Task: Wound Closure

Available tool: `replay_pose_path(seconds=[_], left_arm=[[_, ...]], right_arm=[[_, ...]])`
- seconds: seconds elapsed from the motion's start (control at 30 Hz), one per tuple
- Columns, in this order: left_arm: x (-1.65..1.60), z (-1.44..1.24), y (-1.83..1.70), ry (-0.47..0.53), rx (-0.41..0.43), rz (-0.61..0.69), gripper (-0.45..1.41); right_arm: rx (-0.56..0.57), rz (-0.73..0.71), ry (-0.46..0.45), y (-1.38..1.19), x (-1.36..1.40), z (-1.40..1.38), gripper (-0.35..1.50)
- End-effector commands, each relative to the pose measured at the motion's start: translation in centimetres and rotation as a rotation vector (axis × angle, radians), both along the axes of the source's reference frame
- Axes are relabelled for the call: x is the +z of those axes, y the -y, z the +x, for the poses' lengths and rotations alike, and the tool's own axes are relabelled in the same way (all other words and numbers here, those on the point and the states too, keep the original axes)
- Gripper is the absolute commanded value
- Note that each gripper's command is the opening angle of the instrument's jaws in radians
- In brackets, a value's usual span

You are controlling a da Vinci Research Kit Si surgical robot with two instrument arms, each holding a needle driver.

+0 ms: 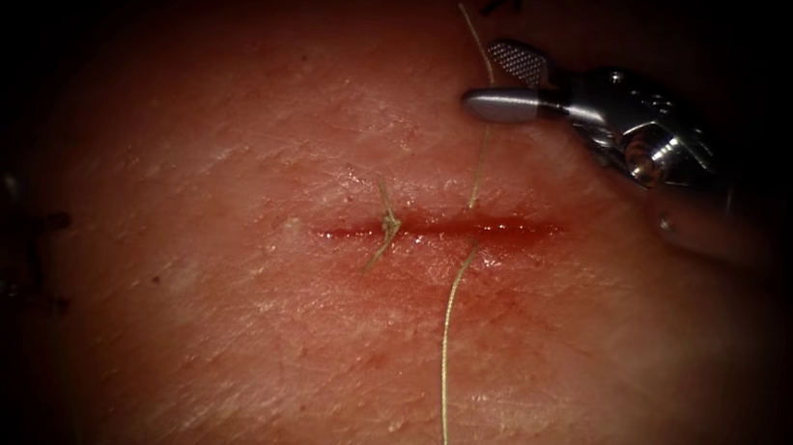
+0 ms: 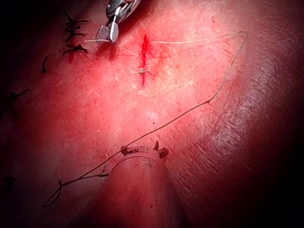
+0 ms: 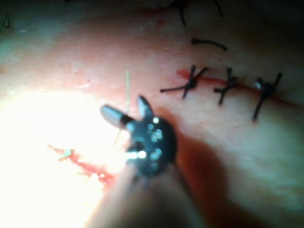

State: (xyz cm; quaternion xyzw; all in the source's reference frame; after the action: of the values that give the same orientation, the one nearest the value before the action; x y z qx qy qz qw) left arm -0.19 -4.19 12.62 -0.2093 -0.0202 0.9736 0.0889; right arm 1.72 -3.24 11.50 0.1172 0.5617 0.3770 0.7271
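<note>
Right tool open over a loose thread, nothing held.

In the endoscope view's upper right, the right tool (image 1: 505,83) stands with jaws spread wide around the thread (image 1: 449,334), gripping nothing. The thread crosses the cut (image 1: 445,225) in the tissue (image 1: 211,331) and trails to the bottom edge, right of a tied knot (image 1: 387,224). The needle cannot be made out. Likely risk: jaws closing off-line would miss the slack strand or pinch tissue.
</note>
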Motion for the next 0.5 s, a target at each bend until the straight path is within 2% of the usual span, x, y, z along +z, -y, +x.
replay_pose_path(seconds=[0.03, 0.13, 0.23, 0.33, 0.47, 0.5], left_arm=[[0.00, -0.01, 0.01, 0.010, -0.032, 0.001, 1.25], [-0.12, 0.03, 0.02, 0.062, -0.030, 0.052, 1.23], [-0.30, 0.12, 0.05, 0.135, -0.011, 0.120, 1.02], [-0.55, 0.26, 0.09, 0.177, 0.023, 0.182, 1.02], [-0.96, 0.47, 0.21, 0.017, 0.232, 0.288, 0.98], [-1.03, 0.50, 0.21, -0.022, 0.257, 0.307, 0.95]], right_arm=[[-0.004, -0.008, -0.002, 0.01, 0.03, 0.06, 1.33], [-0.009, -0.013, -0.003, 0.05, 0.01, 0.03, 1.33], [-0.015, -0.019, -0.004, 0.09, -0.01, -0.01, 1.33], [-0.021, -0.025, -0.005, 0.12, -0.02, -0.06, 1.33], [-0.027, -0.033, -0.006, 0.16, -0.02, -0.11, 1.33], [-0.026, -0.035, -0.008, 0.17, -0.01, -0.11, 1.33]])
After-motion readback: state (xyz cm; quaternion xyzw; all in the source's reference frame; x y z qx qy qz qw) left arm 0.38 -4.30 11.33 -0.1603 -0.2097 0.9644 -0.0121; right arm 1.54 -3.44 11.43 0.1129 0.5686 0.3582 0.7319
